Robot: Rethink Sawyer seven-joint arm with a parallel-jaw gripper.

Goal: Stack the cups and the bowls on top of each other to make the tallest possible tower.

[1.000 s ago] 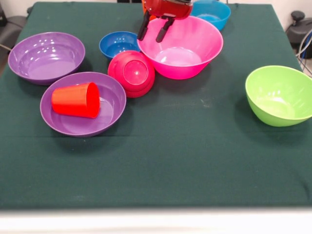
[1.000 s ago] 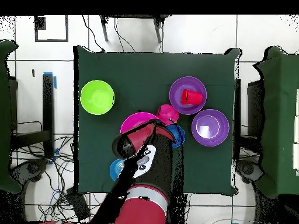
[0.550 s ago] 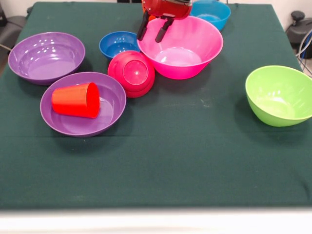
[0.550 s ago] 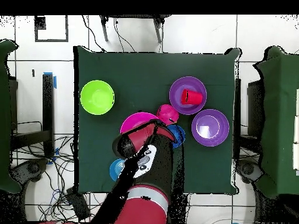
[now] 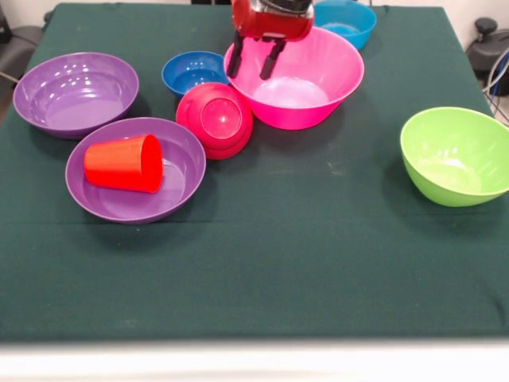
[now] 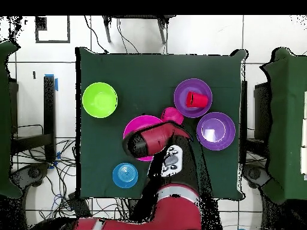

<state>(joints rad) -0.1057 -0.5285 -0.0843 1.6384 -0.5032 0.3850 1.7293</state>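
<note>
Gripper (image 5: 254, 67): hovers over the big pink bowl's (image 5: 318, 99) left rim, jaws apart, holding nothing.
Pink bowl: sits mid-table, touching the upturned crimson bowl (image 5: 215, 119).
Handling: likely light, stiff, glossy and slippery; its thin rim looks the best hold.
Orange cup (image 5: 124, 163): lies sideways in a purple bowl (image 5: 179, 199).

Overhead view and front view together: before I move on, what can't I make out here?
- Dark blue bowl: overhead view, wholly hidden under the arm.
- Pink bowl: overhead view, half covered by the arm.
- Hand: overhead view, hidden beneath the arm; front view, it is open, but whether a fingertip touches the pink bowl's rim is unclear.
- Light blue bowl: front view, partly hidden behind the hand and pink bowl.
- Crimson bowl: whether one bowl or two nested is unclear.
</note>
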